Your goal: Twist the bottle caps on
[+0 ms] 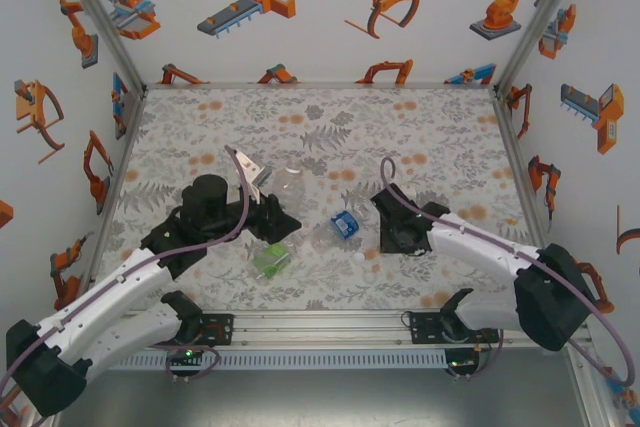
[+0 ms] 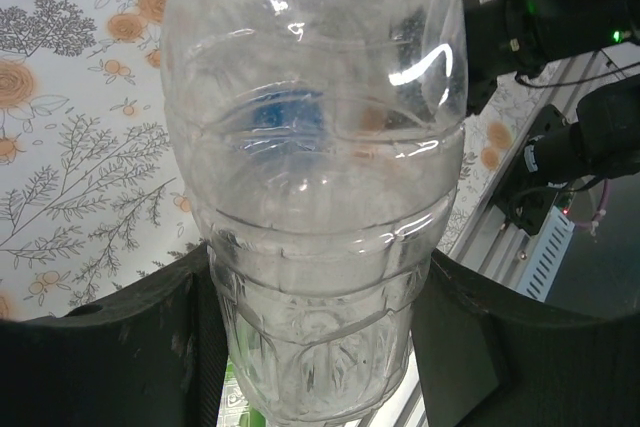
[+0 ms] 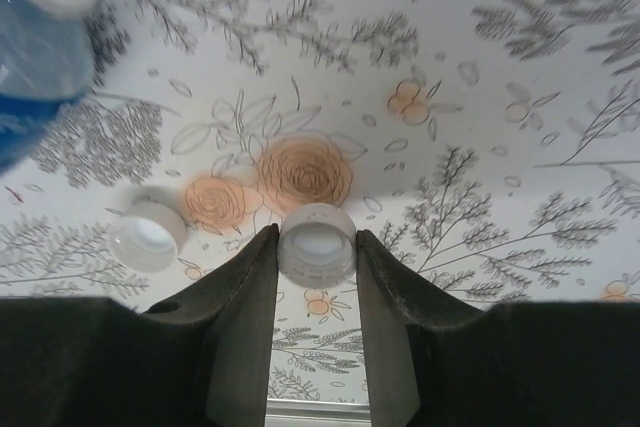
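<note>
1. Left gripper (image 2: 315,332) had the clear bottle (image 2: 315,147) clamped. The jaws stood partly closed, one finger on each side of the ribbed section. The bottle sat at centre of the left wrist view, and just left of centre in the top view.
2. Right gripper (image 3: 316,259): jaws narrow, with the pads against both sides of a cap (image 3: 316,237). The cap lay open side up on the table (image 1: 330,127), at lower centre of the right wrist view.
3. A second cap (image 3: 148,237) lay loose just left of the gripped one, not touching it. The blue bottle (image 3: 35,57) was in the upper left corner of that view. The green bottle (image 1: 270,260) lay on its side at lower centre-left of the top view.
4. Judgement, cap: light, stiff, smooth-walled and very small. It is best taken across the full diameter, with the pads low on the skirt. An off-centre pinch would likely squirt it out.
5. Judgement, bottle: looked empty, thin-walled and light, so it would dent easily. The ribbed band is the stiffest place to hold. Over-squeezing could push the neck out of round and bind the thread.
</note>
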### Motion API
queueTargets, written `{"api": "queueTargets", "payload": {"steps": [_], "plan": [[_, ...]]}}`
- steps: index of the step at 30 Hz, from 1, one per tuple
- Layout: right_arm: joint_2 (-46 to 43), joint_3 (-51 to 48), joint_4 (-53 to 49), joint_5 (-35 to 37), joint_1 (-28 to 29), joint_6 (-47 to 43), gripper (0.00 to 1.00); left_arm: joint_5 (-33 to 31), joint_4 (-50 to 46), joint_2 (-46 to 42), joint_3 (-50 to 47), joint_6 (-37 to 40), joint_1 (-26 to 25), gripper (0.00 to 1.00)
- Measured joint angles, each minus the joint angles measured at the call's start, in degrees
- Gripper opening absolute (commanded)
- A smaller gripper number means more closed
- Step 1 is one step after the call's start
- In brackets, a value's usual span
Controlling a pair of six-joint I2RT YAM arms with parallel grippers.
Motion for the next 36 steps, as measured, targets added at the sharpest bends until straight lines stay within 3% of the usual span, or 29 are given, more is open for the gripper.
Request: {"api": "queueTargets", "payload": {"steps": [7,15,24,36], "plan": [[6.6,6.7,-0.1,-2.4,-8.1,-6.5,0.33,-0.8,0.0,1.2,0.6,0.1,0.0,0.08],[14.0,9.1,1.0,-4.7,-11.9,-11.5,0.33,-1.2,0.0,4.2,1.0,0.1,0.0,0.08],[12.5,4.3,4.2,-7.7,-15.9,-12.4,0.37,-0.9,0.0,5.2,1.4,0.1,0.0,0.08],[10.9,4.0,3.3,-8.7,-16.2,-13.1,0.46,-1.0,0.3,6.3,1.7,0.1,0.0,0.09]]}}
